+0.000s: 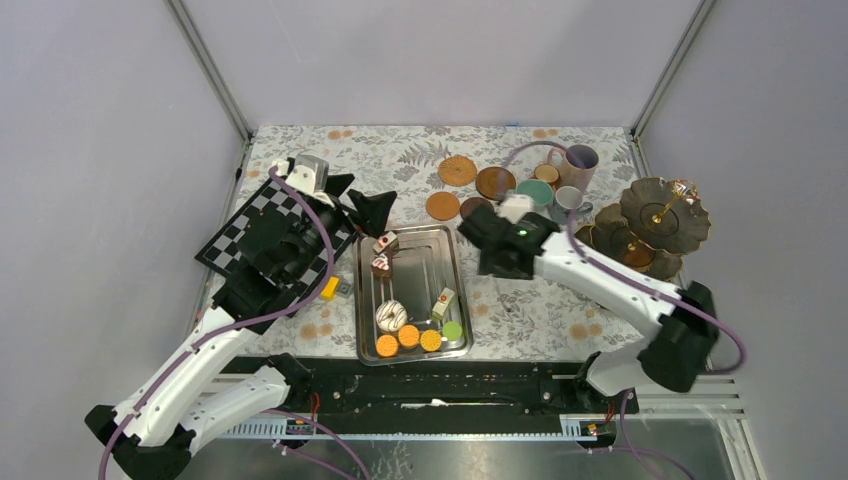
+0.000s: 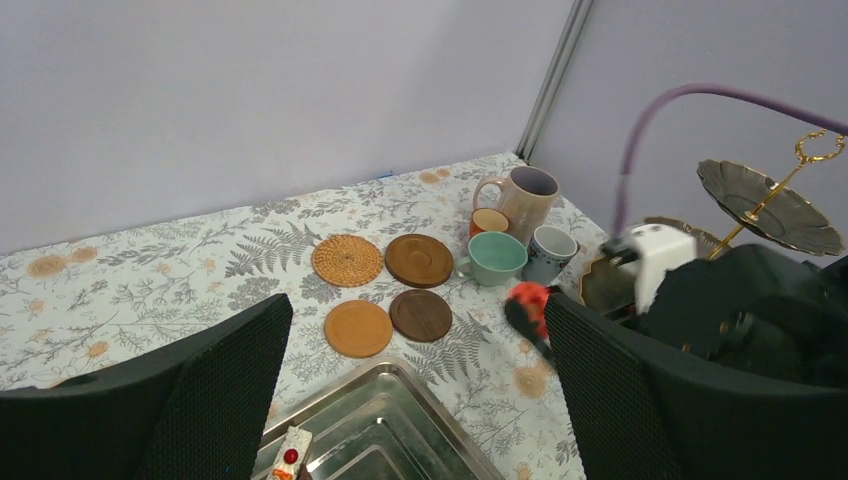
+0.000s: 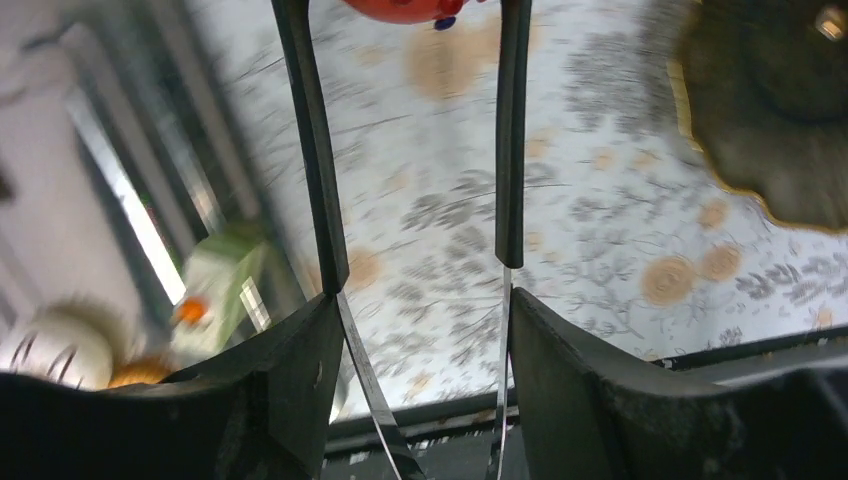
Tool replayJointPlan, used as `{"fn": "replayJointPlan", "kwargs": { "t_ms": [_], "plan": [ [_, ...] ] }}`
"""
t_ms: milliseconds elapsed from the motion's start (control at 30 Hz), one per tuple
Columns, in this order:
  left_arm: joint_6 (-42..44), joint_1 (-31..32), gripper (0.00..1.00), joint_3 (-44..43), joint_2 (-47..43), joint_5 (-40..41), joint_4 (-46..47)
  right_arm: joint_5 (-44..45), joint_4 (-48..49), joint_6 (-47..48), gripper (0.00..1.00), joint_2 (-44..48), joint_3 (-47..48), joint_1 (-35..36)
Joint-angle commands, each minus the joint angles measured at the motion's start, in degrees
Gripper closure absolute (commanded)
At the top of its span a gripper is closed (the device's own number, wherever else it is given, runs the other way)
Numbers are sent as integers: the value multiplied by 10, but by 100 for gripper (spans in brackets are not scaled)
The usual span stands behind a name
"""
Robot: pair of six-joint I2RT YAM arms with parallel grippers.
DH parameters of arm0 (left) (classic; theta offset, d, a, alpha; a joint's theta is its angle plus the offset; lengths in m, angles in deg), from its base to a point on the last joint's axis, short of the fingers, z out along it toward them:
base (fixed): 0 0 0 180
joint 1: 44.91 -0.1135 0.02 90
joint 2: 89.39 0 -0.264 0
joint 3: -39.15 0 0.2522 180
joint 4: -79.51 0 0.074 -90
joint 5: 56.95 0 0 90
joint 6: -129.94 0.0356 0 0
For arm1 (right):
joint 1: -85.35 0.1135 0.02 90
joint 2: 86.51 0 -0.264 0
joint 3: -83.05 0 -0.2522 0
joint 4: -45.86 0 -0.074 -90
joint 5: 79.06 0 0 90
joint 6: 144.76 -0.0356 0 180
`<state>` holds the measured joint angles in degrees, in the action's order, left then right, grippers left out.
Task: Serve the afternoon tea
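The right gripper (image 3: 408, 40) has a small red treat (image 3: 405, 8) pinched between its two fingertips. The treat touches both fingers and is up off the flowery table (image 1: 520, 310). This gripper hangs between the steel tray (image 1: 362, 300) and the teal mug (image 1: 535, 192). The left gripper (image 1: 362, 208) has its jaws wide apart with nothing in them. It is at the far left corner of the tray, beside the chessboard (image 1: 235, 235).

Nearest, in the tray, are three orange biscuits (image 1: 409, 336), one green biscuit (image 1: 452, 330), one donut (image 1: 390, 316) and three cake slices (image 1: 381, 264). Farther back, four round coasters (image 1: 457, 171) lie flat on the table. Right of them four mugs stand close together: the teal mug, a grey mug (image 1: 568, 198), a small orange mug (image 1: 545, 172) and a beige mug (image 1: 580, 158). At the right side is one dark stand (image 1: 640, 200) with three plates.
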<state>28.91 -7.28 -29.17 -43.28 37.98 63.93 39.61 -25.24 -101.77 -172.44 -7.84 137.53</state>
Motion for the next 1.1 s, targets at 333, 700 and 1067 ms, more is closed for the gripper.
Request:
{"fn": "replayJointPlan", "kwargs": {
  "t_ms": [333,700,1067],
  "plan": [
    [-12,2,1,3,-27,-9,24,51,79,-156,41,122,-198,-190],
    [-17,2,1,3,-39,-13,26,44,92,-191,41,65,-177,-279],
    [-16,2,1,3,-42,-14,27,21,137,-256,40,56,-202,-349]
  ]
}}
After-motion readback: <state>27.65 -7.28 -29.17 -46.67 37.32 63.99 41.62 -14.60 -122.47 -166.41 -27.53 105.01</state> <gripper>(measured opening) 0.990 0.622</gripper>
